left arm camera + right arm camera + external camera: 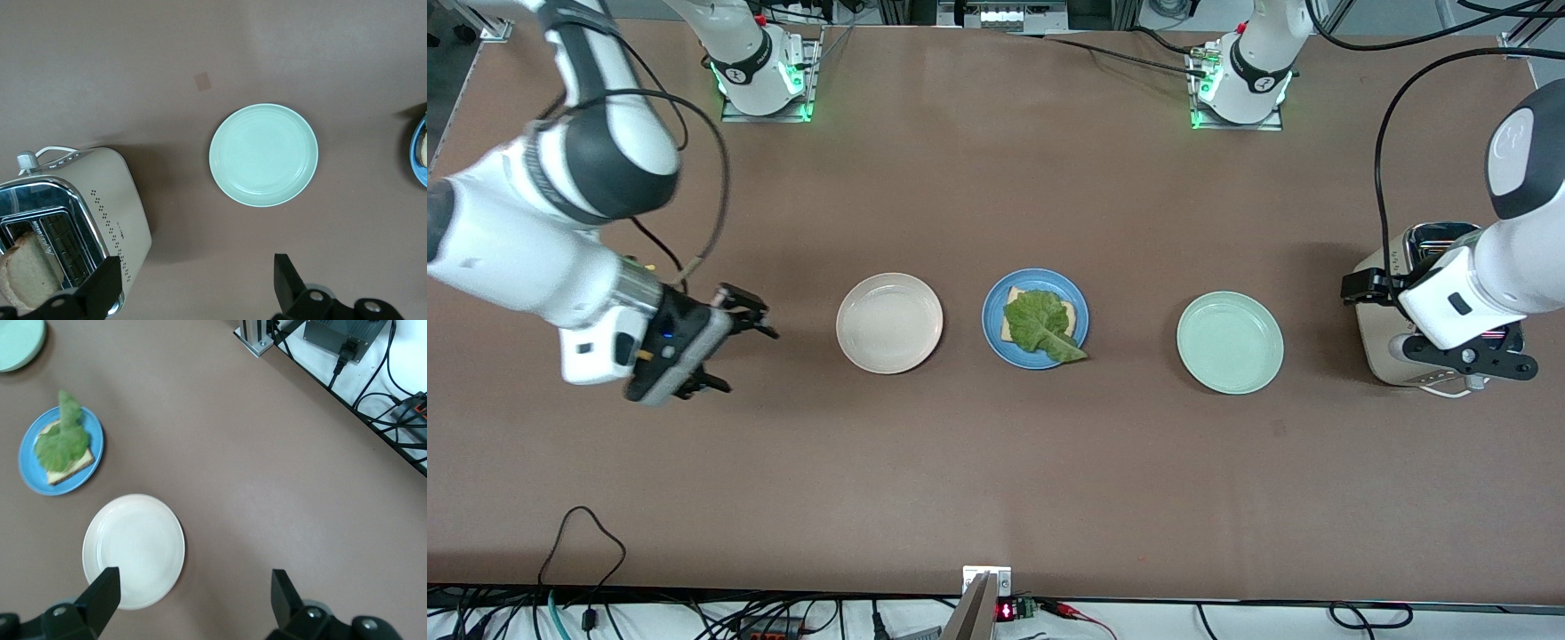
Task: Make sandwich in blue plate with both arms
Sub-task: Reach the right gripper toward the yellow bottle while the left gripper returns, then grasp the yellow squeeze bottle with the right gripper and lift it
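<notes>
The blue plate [993,307] [30,463] sits mid-table and holds one bread slice [1074,311] [67,472]. A green lettuce leaf [1039,322] [61,443] lies uncovered on the slice. Another bread slice [23,267] stands in a toaster [1383,356] [113,200] at the left arm's end of the table. My left gripper [1371,298] [198,283] hangs open over the toaster's edge, holding nothing. My right gripper [750,361] [193,600] is open and holds nothing, over the table beside the cream plate [889,323] [133,550].
A mint-green plate [1230,342] [263,155] lies between the blue plate and the toaster. The cream plate lies on the blue plate's right-arm side. Cables and equipment [347,347] line the table edge nearest the front camera.
</notes>
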You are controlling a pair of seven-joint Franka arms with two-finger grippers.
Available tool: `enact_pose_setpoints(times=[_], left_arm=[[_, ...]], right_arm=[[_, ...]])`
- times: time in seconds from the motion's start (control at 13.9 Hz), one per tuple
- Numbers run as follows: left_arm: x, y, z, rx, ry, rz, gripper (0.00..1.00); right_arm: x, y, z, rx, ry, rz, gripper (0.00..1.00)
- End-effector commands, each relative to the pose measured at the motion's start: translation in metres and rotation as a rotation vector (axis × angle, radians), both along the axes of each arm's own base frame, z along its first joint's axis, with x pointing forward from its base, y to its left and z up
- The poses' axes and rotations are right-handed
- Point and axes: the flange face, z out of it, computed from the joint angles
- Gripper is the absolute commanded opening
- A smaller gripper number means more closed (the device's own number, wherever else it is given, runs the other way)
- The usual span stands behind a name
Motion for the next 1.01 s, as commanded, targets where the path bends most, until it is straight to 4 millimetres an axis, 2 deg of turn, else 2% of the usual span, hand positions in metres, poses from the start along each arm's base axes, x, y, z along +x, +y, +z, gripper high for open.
enact_pose_setpoints(times=[0.0,0.14,0.36,0.58,0.79,0.94], left_arm=[[0.002,0.003,0.005,0.012,-0.001,0.009,1.00],[0.003,0.010,0.005,0.015,-0.004,0.023,1.00],[0.003,0.007,0.004,0.014,-0.004,0.031,1.00],[0.004,0.006,0.000,0.007,0.000,0.046,1.00],[0.003,0.003,0.001,0.012,-0.001,0.040,1.00],[0.003,0.005,0.001,0.012,0.000,0.043,1.00]], right_arm=[[-0.009,-0.070,0.002,0.114,-0.001,0.070,1.00],[-0.014,-0.132,-0.006,0.212,-0.013,0.123,1.00],[-0.028,-0.212,-0.020,0.318,-0.049,0.181,1.00],[-0.047,-0.281,-0.040,0.435,-0.135,0.254,1.00],[-0.069,-0.349,-0.083,0.547,-0.212,0.286,1.00],[-0.082,-0.387,-0.134,0.606,-0.272,0.312,1.00]])
